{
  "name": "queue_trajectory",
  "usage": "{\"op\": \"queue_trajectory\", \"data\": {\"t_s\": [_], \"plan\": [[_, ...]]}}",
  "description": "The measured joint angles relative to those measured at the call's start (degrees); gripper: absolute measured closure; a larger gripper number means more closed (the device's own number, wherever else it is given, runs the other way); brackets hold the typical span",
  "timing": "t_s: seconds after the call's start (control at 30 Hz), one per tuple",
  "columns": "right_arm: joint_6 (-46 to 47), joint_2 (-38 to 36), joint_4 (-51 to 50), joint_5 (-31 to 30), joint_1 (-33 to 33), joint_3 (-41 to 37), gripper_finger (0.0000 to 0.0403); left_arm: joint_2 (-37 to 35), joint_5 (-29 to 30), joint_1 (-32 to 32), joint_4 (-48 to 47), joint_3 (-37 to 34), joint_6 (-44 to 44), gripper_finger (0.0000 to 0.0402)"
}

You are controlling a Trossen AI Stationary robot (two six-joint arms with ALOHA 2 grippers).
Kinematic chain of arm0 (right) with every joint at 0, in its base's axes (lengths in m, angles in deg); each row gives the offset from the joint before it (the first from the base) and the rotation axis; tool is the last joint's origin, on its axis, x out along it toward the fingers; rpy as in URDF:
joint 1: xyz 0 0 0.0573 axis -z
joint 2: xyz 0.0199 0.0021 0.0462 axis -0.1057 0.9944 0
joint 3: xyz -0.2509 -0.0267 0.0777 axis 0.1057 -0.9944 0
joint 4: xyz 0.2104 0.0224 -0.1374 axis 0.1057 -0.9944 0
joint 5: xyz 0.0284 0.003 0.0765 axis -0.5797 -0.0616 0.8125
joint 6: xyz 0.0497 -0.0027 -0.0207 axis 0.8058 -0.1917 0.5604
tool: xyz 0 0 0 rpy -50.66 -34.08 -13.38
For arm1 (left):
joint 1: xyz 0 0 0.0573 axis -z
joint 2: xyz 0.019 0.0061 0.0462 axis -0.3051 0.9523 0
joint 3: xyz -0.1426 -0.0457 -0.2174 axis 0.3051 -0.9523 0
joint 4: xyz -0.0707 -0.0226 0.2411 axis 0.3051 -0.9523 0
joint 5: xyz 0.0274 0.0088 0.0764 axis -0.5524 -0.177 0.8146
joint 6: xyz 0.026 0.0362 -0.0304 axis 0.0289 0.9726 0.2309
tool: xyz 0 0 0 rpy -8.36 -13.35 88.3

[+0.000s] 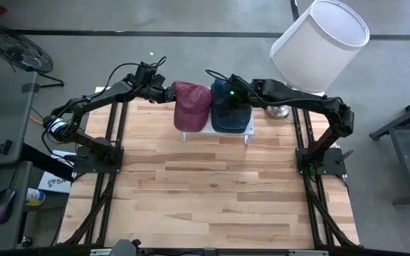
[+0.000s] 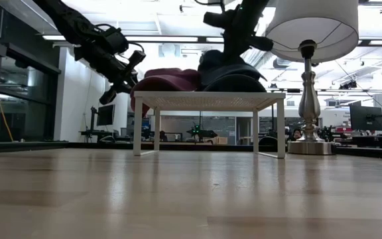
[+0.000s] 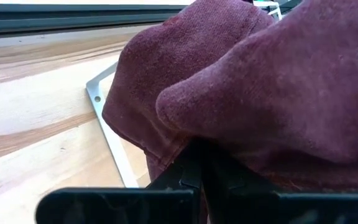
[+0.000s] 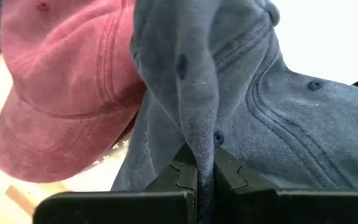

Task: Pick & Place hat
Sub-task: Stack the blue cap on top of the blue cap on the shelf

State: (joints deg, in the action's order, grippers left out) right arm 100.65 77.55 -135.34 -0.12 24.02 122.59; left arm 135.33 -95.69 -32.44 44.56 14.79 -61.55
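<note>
Both caps sit on the white stand at the table's far edge; left gripper pinches the maroon cap, right gripper pinches a fold of the navy cap (fingers closed on cloth), presumably gripped for lifting.

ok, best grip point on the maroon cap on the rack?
The crown fabric on its outer side, approached from the left arm's side. The maroon cap lies beside the navy cap on the white rack, so that flank is free. The left hand already pinches a raised fold there.
</note>
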Motion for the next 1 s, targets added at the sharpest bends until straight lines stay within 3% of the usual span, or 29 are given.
{"op": "queue_trajectory", "data": {"t_s": [0.43,0.83,1.0], "plan": [[-0.51,2.26,-2.58,0.3,0.08,0.0,0.0395,-0.02,-1.28,0.76,-0.91,6.39,-0.85,0.0401],[-2.84,2.26,-3.39,3.19,0.85,0.0,0.0395,-0.02,7.15,4.27,-7.87,6.64,0.65,0.0401],[-3.12,2.26,-3.36,2.86,0.83,-0.02,0.0381,-0.02,7.83,4.51,-7.64,6.64,0.49,0.0401]]}}
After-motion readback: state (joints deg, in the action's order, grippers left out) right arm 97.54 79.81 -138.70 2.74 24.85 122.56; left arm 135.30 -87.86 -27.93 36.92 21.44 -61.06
